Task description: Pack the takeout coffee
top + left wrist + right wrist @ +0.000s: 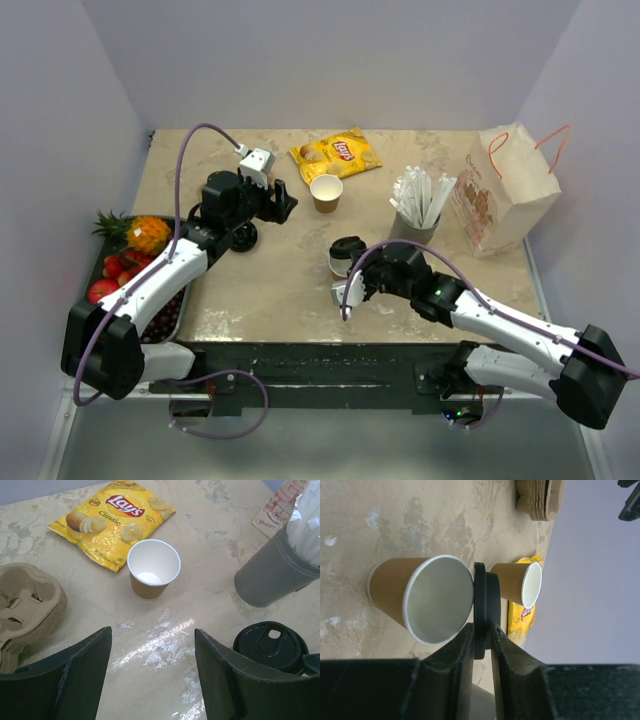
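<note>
Right gripper (481, 635) pinches the black lid (480, 587) by its edge and holds it against the rim of the tan cup (395, 587), centre of the top view. Lid looks cocked, not seated all round; can't confirm.

Risks:
- Release now: lid slides off or sits half-on.
- Off-centre push: light empty cup tips or skids on the slick table (260, 290).
- Grey straw cup (270, 577) is near, upper right of the cup; the arm could clip it.

Left gripper (152, 650) is wide open and empty, facing the second cup (152, 570) at upper centre of its view.
</note>
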`<state>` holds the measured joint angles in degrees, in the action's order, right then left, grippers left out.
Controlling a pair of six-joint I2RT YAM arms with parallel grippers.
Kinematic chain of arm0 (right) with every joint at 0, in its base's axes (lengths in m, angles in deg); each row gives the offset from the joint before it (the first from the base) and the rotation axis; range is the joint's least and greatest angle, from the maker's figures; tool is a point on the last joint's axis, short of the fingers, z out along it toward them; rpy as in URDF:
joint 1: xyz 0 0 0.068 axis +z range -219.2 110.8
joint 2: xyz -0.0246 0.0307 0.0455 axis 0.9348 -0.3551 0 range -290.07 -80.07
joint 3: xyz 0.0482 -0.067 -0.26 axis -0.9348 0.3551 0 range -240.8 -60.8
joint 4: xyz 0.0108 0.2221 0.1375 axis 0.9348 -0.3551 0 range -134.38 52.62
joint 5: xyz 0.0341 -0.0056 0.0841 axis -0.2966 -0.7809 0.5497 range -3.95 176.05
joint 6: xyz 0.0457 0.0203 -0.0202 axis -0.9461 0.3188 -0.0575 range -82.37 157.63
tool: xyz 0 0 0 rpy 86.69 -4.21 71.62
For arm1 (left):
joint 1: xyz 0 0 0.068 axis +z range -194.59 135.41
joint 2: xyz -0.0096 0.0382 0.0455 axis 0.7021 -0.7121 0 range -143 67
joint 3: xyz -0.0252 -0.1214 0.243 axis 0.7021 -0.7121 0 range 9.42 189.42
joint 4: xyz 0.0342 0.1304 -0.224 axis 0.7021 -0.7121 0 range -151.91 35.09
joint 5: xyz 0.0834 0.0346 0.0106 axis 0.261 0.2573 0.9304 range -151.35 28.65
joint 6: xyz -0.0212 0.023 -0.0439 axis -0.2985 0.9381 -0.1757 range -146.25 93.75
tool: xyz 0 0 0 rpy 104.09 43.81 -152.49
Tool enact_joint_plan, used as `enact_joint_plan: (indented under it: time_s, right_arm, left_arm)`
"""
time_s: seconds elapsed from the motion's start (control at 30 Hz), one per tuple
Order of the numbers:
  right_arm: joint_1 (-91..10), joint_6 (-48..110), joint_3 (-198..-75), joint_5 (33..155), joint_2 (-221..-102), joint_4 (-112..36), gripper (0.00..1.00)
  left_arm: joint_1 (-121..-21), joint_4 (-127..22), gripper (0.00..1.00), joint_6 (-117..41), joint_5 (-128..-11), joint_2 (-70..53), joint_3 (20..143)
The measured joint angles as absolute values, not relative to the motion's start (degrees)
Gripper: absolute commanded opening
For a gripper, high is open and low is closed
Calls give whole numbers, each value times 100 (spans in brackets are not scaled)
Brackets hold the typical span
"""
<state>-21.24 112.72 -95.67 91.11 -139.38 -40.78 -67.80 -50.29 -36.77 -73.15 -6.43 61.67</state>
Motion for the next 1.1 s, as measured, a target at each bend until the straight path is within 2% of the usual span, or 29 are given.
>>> enact_joint_plan:
  time_s: [0.7, 0.9, 1.1]
  right_arm:
    - [-2071, 11210, -9381, 9325, -13722, -4664, 23]
    - [-2071, 10273, -9486, 9236, -13490, -4681, 28]
    - [-2205, 8349, -10590, 8956, -13886, -4572, 40]
  left_arm:
    - [-6775, -4922, 72, -3679, -7402, -801, 6153]
    - [-6775, -4874, 67, -3695, -8025, -1096, 6134]
    - [-6804, -5027, 62, -3553, -8711, -1651, 6140]
